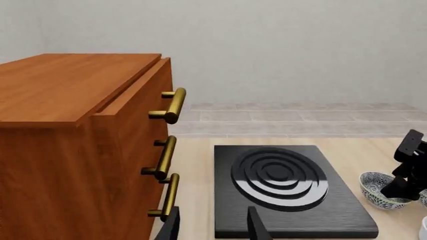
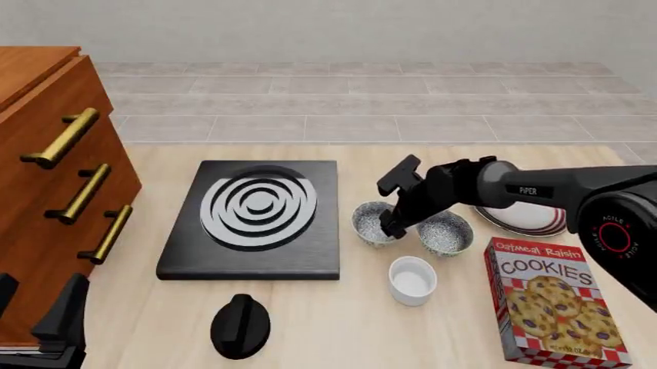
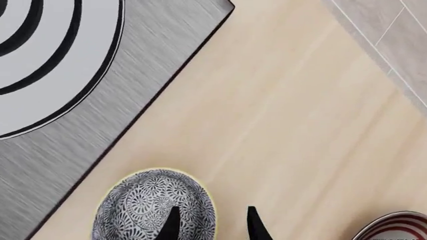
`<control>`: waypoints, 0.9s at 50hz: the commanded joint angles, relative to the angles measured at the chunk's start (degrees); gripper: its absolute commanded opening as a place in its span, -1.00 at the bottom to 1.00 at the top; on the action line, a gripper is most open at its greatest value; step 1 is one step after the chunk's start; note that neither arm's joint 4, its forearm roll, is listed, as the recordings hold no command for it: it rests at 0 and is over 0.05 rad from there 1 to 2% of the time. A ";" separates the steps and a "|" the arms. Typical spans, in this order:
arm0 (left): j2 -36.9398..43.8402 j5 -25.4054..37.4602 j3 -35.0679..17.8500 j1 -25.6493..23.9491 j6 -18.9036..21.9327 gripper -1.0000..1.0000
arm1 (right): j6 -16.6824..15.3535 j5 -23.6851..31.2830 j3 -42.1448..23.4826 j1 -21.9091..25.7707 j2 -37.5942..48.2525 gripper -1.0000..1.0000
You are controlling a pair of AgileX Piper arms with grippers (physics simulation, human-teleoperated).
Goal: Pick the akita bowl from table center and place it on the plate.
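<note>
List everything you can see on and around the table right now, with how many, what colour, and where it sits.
Akita bowl: 1, grey-white speckled, table centre, right of stove.
Look-alike bowl: 1, same pattern, beside it.
Plate: 1, white, red-brown stripes, far right.
Cup: 1, white, nearer than bowls.
Stove: 1, black, centre-left.
Knob: 1, black, near edge.
Cookie box: 1, red-white, near right.
Drawer cabinet: 1, brown, brass handles, left.
Right end effector: black, open, over akita bowl's rim.
Left end effector: black, open, near left.

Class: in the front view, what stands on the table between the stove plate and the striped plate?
Front view: two speckled bowls, the akita bowl and its look-alike, with the right gripper between them.
</note>
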 commanded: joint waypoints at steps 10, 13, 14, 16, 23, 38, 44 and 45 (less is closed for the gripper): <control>-0.03 -0.01 0.00 -0.01 0.02 1.00 | 2.11 -0.49 3.73 2.27 3.58 1.00; 0.01 0.00 0.00 0.00 0.00 1.00 | 1.98 -0.45 3.92 2.33 3.53 1.00; 0.01 0.00 0.00 0.00 0.00 1.00 | 1.98 -0.45 3.92 2.33 3.53 1.00; -0.01 0.00 0.00 0.00 0.01 1.00 | 1.52 -0.73 4.14 2.17 3.32 1.00; 0.00 0.00 0.00 0.00 -0.01 1.00 | -0.08 -2.08 4.97 2.00 2.07 -1.00; 0.04 0.00 0.00 0.00 -0.02 1.00 | -0.15 -1.67 5.04 3.43 -1.08 -1.00; 0.01 0.00 0.00 0.00 0.00 1.00 | 0.38 -1.01 4.51 3.71 -2.26 -1.00; -0.01 0.00 0.00 0.00 0.00 1.00 | 0.63 -0.88 4.60 3.91 -2.67 -1.00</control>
